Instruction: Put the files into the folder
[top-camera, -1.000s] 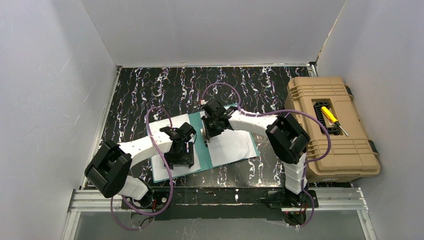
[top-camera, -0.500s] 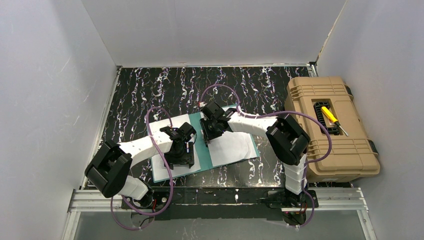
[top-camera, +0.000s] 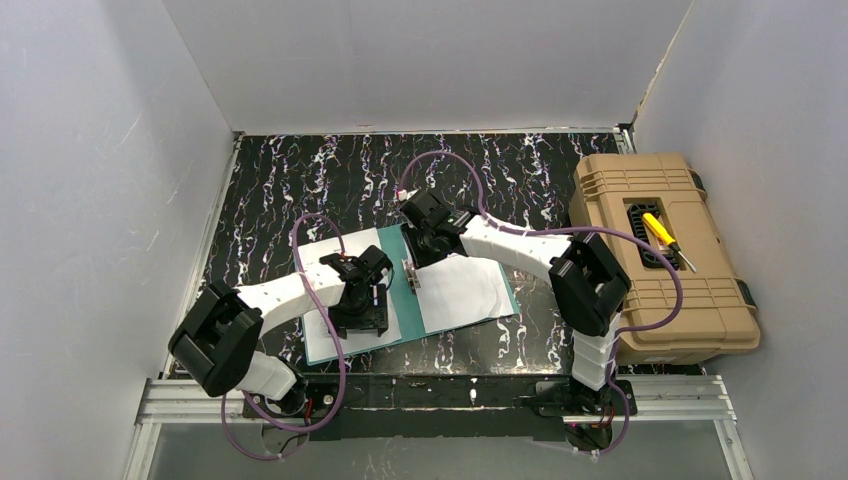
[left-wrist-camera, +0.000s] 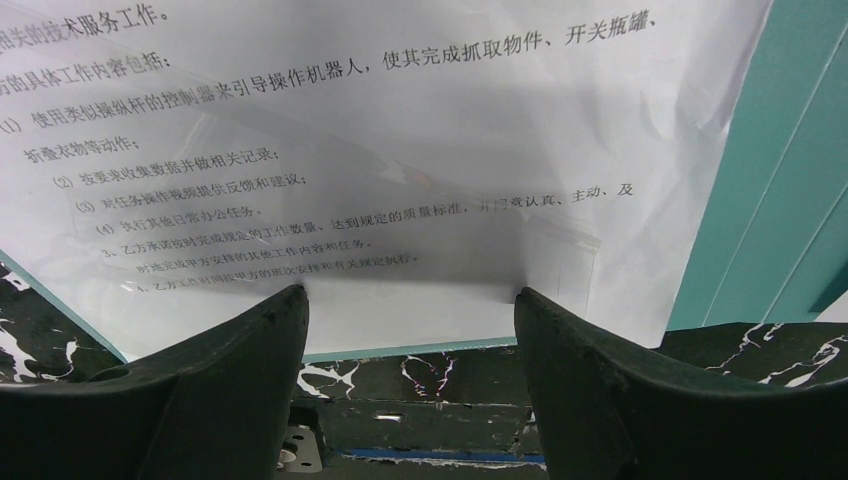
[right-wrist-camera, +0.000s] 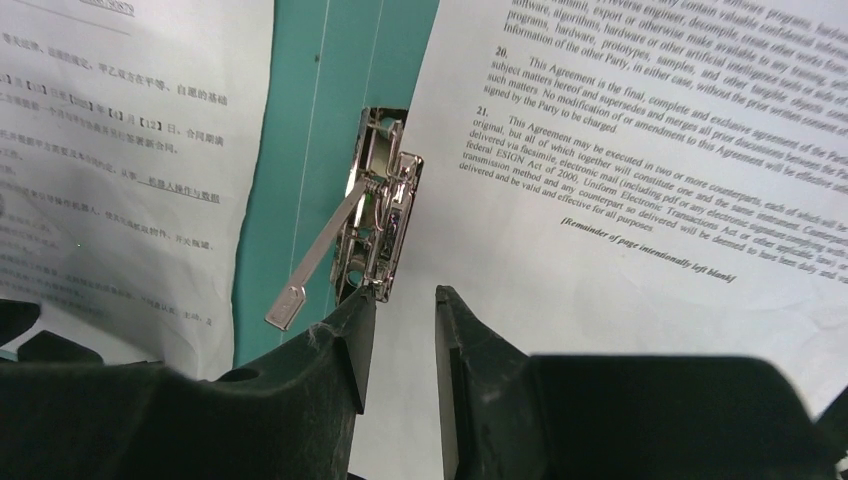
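Folder (top-camera: 403, 312) lies open and flat, a sheet on each half. My left gripper (left-wrist-camera: 410, 295) points down at the left sheet (left-wrist-camera: 400, 120), jaws wide and empty, ready, I think, to press it flat. My right gripper (right-wrist-camera: 400, 295) reaches in to the clip (right-wrist-camera: 380, 210), jaws narrow, holding nothing, by the right sheet (right-wrist-camera: 620, 200).

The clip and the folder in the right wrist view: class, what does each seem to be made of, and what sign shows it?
The clip: likely polished metal, silver with bright glints along its lever. The folder: smooth matte teal sheet, thin and flat; card or plastic, the look leaves it open.
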